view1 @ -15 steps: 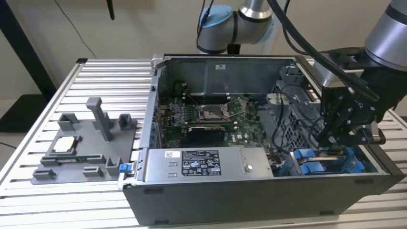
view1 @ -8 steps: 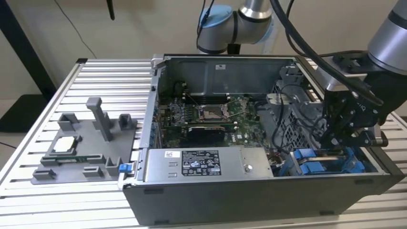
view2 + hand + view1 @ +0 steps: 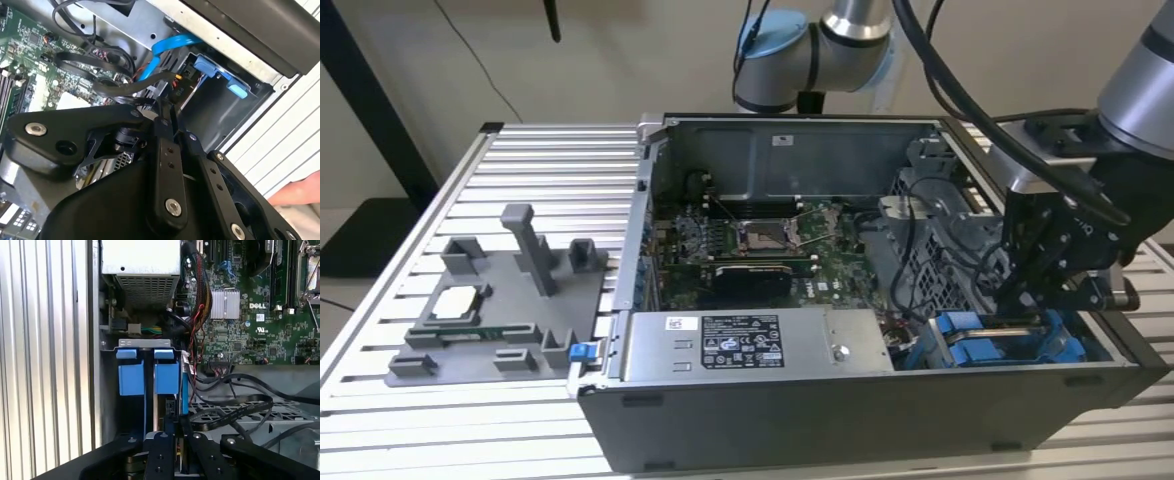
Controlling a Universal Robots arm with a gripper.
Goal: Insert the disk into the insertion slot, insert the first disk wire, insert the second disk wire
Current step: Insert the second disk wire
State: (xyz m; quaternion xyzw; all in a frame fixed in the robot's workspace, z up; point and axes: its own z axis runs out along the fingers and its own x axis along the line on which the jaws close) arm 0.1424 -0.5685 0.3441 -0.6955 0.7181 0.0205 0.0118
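Claw [image 3: 1025,300] clenched on a thin black wire, lowered into the blue-sided narrow drive slot [image 3: 1003,340] beside the grey labelled power-supply box [image 3: 747,345].

Open dark grey sheet-metal computer case [image 3: 854,420]: matt painted outside, bare dull steel inside. Ribbed aluminium table top [image 3: 400,400] of pale, satin-finish slats. Matt black gripper [image 3: 1047,290] with smooth anodised-looking links and bright steel screw heads. Bright blue plastic drive-bay side pieces [image 3: 148,377], smooth with a slight sheen. Perforated grey metal cage [image 3: 280,412], flat finish. Green motherboard [image 3: 781,245], glossy lacquered surface. Finned silver metal heatsink [image 3: 225,304], brushed. Flat blue cable [image 3: 167,47], shiny plastic jacket. Black flat cable [image 3: 232,412], semi-gloss. Grey plastic fixture tray [image 3: 487,355], matt.
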